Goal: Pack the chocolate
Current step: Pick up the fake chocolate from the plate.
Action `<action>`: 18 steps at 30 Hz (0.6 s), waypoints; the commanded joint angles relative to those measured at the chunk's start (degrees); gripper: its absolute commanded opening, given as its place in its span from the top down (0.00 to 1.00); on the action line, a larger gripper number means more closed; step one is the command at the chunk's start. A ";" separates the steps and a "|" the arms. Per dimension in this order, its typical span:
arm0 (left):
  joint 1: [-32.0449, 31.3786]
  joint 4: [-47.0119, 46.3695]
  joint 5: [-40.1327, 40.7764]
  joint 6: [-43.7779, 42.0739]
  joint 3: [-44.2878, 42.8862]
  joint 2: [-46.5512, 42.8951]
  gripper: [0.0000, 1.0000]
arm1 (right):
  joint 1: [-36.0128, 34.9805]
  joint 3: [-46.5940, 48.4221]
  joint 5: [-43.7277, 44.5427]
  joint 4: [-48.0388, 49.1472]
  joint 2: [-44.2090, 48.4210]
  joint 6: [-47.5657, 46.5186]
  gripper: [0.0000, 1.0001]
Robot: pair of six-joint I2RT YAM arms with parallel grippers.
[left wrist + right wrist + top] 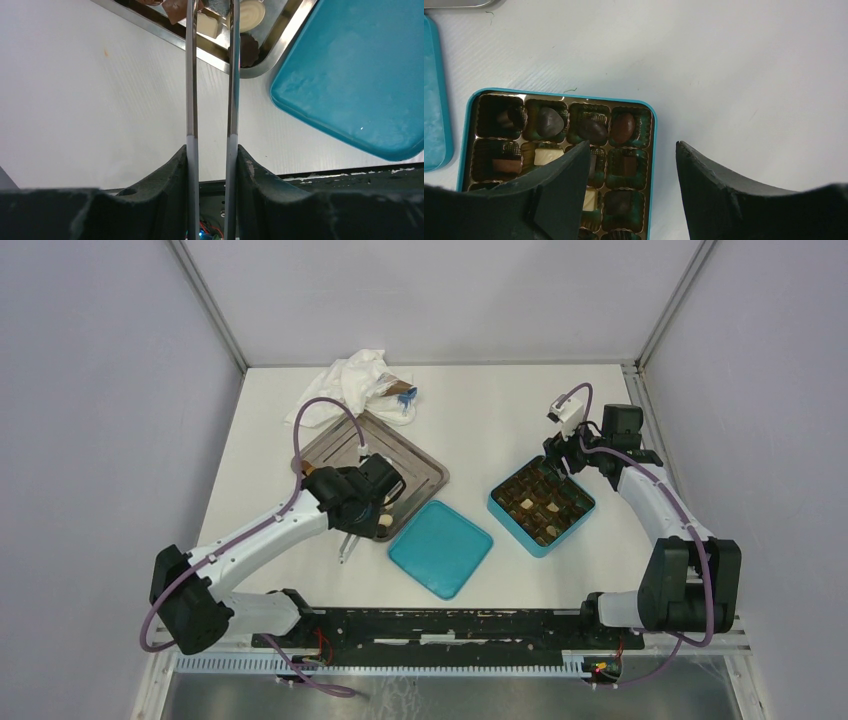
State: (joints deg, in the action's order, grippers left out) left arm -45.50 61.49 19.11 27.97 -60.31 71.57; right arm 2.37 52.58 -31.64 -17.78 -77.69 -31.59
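A white table (480, 410) holds a metal tray (340, 445) on the left and a teal box (518, 532) on the right. The flat teal lid (440, 548) lies between them, a bit nearer, just beside the tray's near corner.

The chocolate (540, 502) is in two places. Many pieces sit in the little cups of the box, like a dark piece (549, 122), a brown piece (624, 127) and a cream piece (546, 156). A few lie in the near right corner of the tray: a round cream one (251, 14), a square cream one (207, 25) and a dark one with a wavy edge (246, 50).

The left gripper (212, 150) is pressed onto long metal tweezers (191, 90). Their two thin arms stand a small gap apart and reach to that tray corner. The tips are at the picture's edge, so I cannot tell if they hold a piece.

The right gripper (631, 145) is spread wide with nothing in it. It hangs over the far side of the box, one finger over the cups and the other over bare table.

A crumpled white cloth (350, 380) lies at the far left, behind the tray.
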 commanded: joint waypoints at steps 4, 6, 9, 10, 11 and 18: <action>2.15 0.92 -0.78 -5.24 -4.18 0.72 0.58 | -0.08 -0.11 -1.67 0.25 -0.11 -0.49 0.31; 2.53 0.36 -1.29 -6.48 -3.99 0.83 0.57 | -0.11 -0.02 -1.69 0.14 -0.25 -0.55 0.31; 3.44 -0.09 -3.04 -8.32 -3.91 1.69 0.56 | -0.26 0.02 -1.67 0.08 -0.36 -0.62 0.31; 3.50 -0.27 -3.87 -8.74 -4.01 1.91 0.56 | -0.26 0.07 -1.67 0.01 -0.38 -0.66 0.31; 3.55 -0.43 -4.40 -9.10 -4.10 2.09 0.56 | -0.26 0.02 -1.59 0.06 -0.29 -0.66 0.31; 4.06 -0.06 -5.10 -9.33 -4.37 3.82 0.56 | -0.51 0.07 -1.32 0.02 -0.36 -0.73 0.32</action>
State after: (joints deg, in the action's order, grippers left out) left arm -42.04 62.41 15.09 21.76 -62.19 74.56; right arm 2.31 52.58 -32.14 -18.15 -77.73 -31.77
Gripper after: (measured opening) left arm 0.449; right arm 0.684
